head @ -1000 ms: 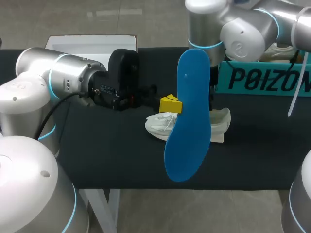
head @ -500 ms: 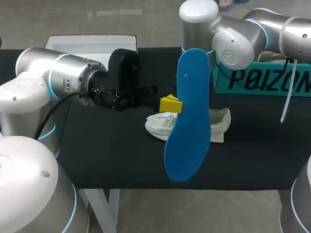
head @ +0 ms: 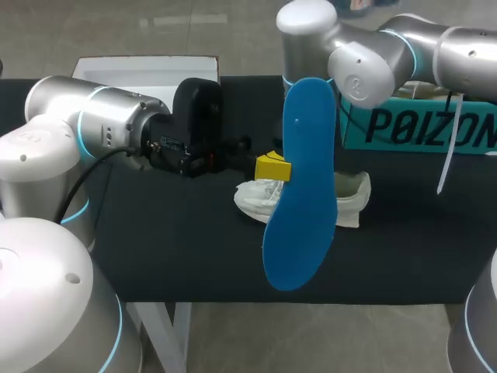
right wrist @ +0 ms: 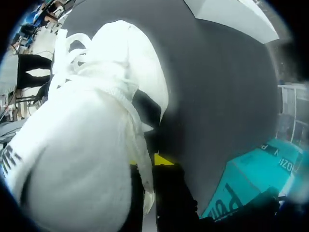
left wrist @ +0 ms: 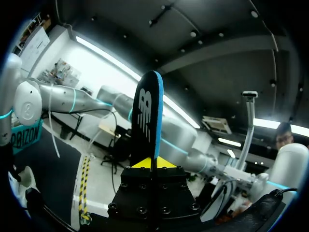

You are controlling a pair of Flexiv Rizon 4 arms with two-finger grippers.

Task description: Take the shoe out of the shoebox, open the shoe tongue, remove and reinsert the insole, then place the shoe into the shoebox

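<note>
A blue insole (head: 303, 194) stands upright above the table, pinched at its edge by my left gripper (head: 272, 167), which is shut on it. In the left wrist view the insole (left wrist: 147, 121) rises straight out from between the yellow tips (left wrist: 153, 163). The white shoe (head: 256, 198) lies on the black table, partly hidden behind the insole. In the head view the insole also hides my right gripper. In the right wrist view my right gripper (right wrist: 147, 162) is shut on a thin white edge of the shoe (right wrist: 96, 121) near its opening.
The teal shoebox (head: 419, 124) stands at the back right, also seen beside the right gripper (right wrist: 246, 179). A white lid (head: 147, 68) lies at the back left. My right arm (head: 357, 62) arches over the shoe from the right.
My right arm's elbow has swung left over the shoe. The shoe has shifted slightly to the right. The left arm and the insole have stayed still.
</note>
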